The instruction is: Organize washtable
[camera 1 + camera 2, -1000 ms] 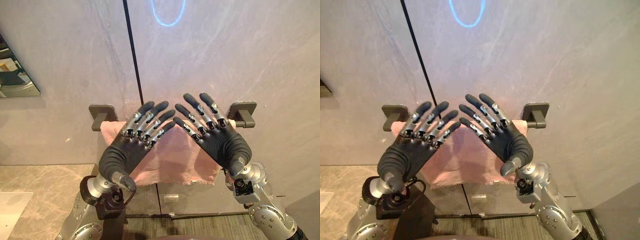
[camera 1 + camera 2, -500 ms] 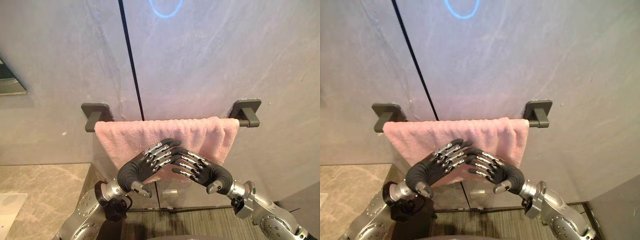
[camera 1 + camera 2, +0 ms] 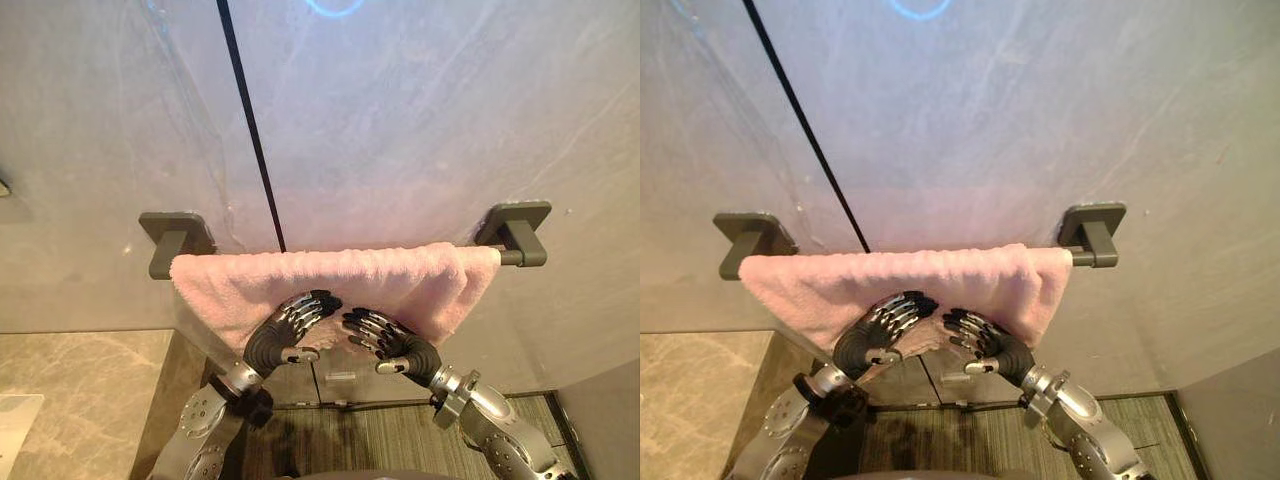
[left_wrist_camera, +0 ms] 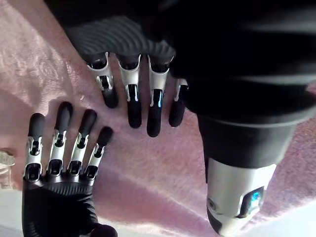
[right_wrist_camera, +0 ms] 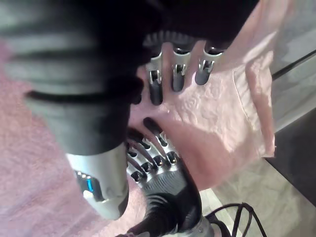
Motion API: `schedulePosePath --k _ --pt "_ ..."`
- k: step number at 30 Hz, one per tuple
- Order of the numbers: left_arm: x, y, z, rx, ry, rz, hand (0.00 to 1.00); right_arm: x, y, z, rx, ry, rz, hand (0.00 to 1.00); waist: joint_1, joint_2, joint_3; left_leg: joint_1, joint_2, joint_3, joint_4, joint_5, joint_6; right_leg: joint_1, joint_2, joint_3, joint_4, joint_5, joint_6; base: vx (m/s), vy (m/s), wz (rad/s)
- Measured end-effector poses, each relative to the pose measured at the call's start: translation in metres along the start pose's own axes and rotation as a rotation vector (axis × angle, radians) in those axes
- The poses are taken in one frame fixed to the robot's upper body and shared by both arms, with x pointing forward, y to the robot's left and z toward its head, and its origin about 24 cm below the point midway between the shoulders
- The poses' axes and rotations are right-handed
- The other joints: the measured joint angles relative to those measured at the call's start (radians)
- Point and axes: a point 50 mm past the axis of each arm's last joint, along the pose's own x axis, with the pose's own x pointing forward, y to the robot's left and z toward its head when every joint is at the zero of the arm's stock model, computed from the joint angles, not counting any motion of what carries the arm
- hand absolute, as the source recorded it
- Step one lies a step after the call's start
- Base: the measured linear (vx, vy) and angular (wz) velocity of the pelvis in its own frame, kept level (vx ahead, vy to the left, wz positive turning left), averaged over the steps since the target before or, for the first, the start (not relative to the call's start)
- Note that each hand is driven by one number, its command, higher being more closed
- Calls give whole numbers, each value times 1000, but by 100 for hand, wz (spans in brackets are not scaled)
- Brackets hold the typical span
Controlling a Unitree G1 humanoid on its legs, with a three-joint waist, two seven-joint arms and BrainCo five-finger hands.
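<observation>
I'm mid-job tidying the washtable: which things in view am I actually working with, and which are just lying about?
In the job:
- pink towel, draped over the towel bar
- left hand and right hand, both flat and open against the towel's lower part

Just there:
- stone countertop
- grey wall

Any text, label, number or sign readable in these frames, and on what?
None can be read.
The pink towel, its grey bar mounts and the stone wall bear no print.
The blue ring on the wall is a glow, not a sign.
A pale plate below the towel is too small to read.
</observation>
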Motion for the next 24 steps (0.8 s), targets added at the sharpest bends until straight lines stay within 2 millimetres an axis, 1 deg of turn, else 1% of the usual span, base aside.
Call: schedulePosePath --k 9,12,15,17,18,20,22,24 --pt "4 3 -2 40 -30 82 0 5 -9 -2 -26 -48 -129 0 -1 0 0 -10 0 -4 1 0 0 -8 0 0 1 1 1 -16 -5 0" --pt "4 4 -4 35 -43 118 0 3 -14 -1 -37 -70 -181 0 0 0 -1 -13 0 -8 1 1 1 -9 0 -2 1 2 2 -38 -12 2" --pt "2 6 -4 40 -52 150 0 2 -16 -1 -36 -85 -208 0 -1 1 -1 -14 0 -11 1 1 1 -10 0 -4 1 2 2 -7 -6 2" --pt "-1 8 -4 31 -58 189 0 0 -16 -2 -26 -102 -237 0 -2 1 -2 -19 -1 -18 1 3 1 -10 0 -11 1 2 2 -19 -21 12" --pt "-5 13 -3 31 -73 237 0 -2 -17 -3 -4 -124 -273 0 -2 1 -2 -23 -1 -29 0 8 1 -10 0 -22 1 2 2 -23 -20 17" --pt "-10 18 -1 34 -80 281 0 -3 -18 -3 5 -135 -290 0 -1 1 -2 -24 -1 -32 -1 10 0 -10 0 -25 1 2 2 -29 -16 10" --pt "-19 27 2 41 -97 368 0 -7 -20 -3 15 -153 -326 0 1 1 -2 -25 -1 -34 -1 11 0 -10 0 -27 1 2 1 -37 -11 4" --pt "-28 35 8 57 -123 449 0 -15 -24 -1 13 -179 -390 0 4 0 -3 -27 -1 -37 -1 11 0 -11 -1 -30 1 2 1 -44 -10 4"
